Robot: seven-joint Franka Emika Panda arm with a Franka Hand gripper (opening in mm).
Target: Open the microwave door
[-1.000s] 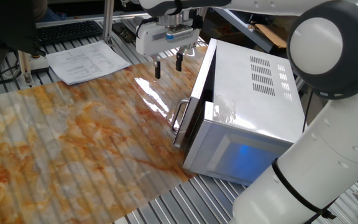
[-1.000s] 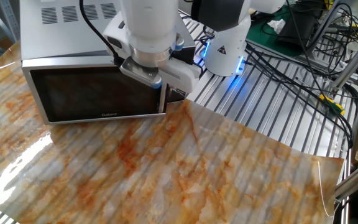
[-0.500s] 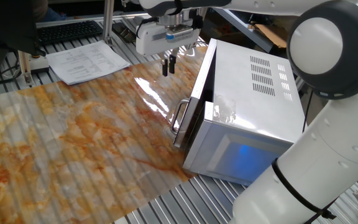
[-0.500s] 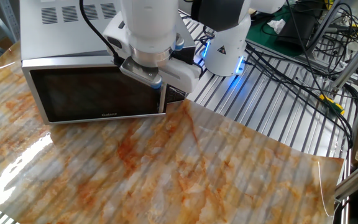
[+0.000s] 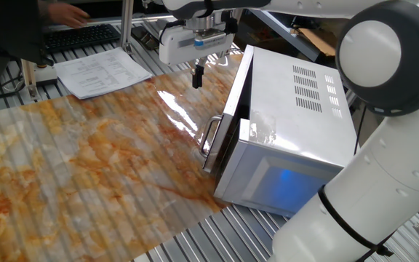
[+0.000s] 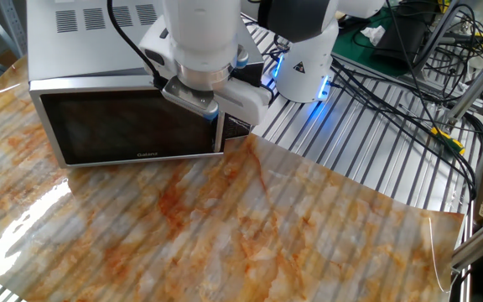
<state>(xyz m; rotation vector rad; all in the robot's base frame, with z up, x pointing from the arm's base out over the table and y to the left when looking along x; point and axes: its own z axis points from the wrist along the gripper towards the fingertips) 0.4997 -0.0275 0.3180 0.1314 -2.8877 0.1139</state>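
- Over the far edge of the bench (image 5: 86, 167), from one fixed view, I see my end effector (image 5: 198, 76) hanging in the air with its fingers now pressed together on nothing; a second ago they stood apart.
- It sits well above and behind the silver bar handle (image 5: 212, 143), not touching it. The microwave door (image 5: 230, 116) stands ajar from the white microwave (image 5: 297, 124), which stands at the bench's right edge.
- From the other fixed view, the arm's wrist covers the end effector, so I cannot tell its state here. The door (image 6: 128, 126), dark window facing the camera, stands out a little from the body.
- My read: closing in free air gained nothing toward opening; I would likely need to reopen or hook the handle next.
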